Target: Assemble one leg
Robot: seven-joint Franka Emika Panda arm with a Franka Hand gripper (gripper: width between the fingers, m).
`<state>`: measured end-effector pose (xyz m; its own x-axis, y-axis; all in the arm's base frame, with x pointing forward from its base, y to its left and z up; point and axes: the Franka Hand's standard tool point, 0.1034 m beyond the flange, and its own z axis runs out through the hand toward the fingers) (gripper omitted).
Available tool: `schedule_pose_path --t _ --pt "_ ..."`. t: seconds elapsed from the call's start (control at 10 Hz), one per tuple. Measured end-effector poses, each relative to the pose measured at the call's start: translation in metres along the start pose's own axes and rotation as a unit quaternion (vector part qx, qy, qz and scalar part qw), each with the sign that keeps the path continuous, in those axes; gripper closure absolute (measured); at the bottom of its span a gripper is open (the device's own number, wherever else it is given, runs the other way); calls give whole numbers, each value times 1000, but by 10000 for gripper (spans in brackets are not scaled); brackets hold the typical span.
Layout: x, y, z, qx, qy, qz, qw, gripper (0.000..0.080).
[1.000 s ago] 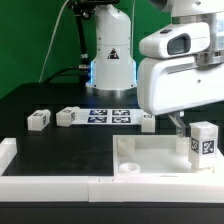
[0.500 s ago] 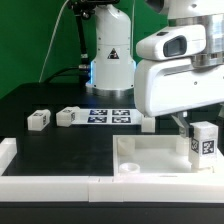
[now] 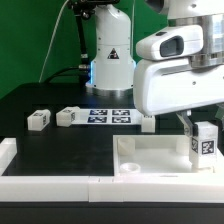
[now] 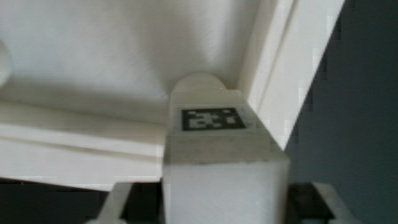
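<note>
The leg is a small white upright block with a black-and-white tag on its side. It stands at the right end of the large flat white panel. My gripper is over it, with one finger down each side, shut on the leg. In the wrist view the leg fills the space between the two dark pads and its tag faces the camera. The panel's raised edges lie beyond it. The leg's foot rests on the panel.
Three more white blocks lie on the black table: one at the exterior view's left, one beside it, one behind the panel. The marker board lies in front of the robot base. A white rail runs along the near edge.
The visible finger has moved in toward the leg's side, from a gap to touching it. The leg and the other parts have stayed where they were.
</note>
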<state>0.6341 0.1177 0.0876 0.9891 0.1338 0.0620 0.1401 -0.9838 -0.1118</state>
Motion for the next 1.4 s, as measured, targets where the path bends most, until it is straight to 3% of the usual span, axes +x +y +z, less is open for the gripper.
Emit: schedule_pose_path --t 0.2,0.4,0.8,1.0,1.1,1.2,1.3,1.4 --pt "1 3 0 9 6 134 991 511" --pt "1 4 1 12 5 258 966 509" --pt "0 3 2 8 5 510 860 509" --pt "0 4 2 11 3 535 845 509" --pt "0 3 2 11 4 507 862 452" --pt "0 2 2 11 3 500 866 452" --pt "0 1 1 9 3 455 890 277" --pt "0 -3 1 7 3 395 919 173"
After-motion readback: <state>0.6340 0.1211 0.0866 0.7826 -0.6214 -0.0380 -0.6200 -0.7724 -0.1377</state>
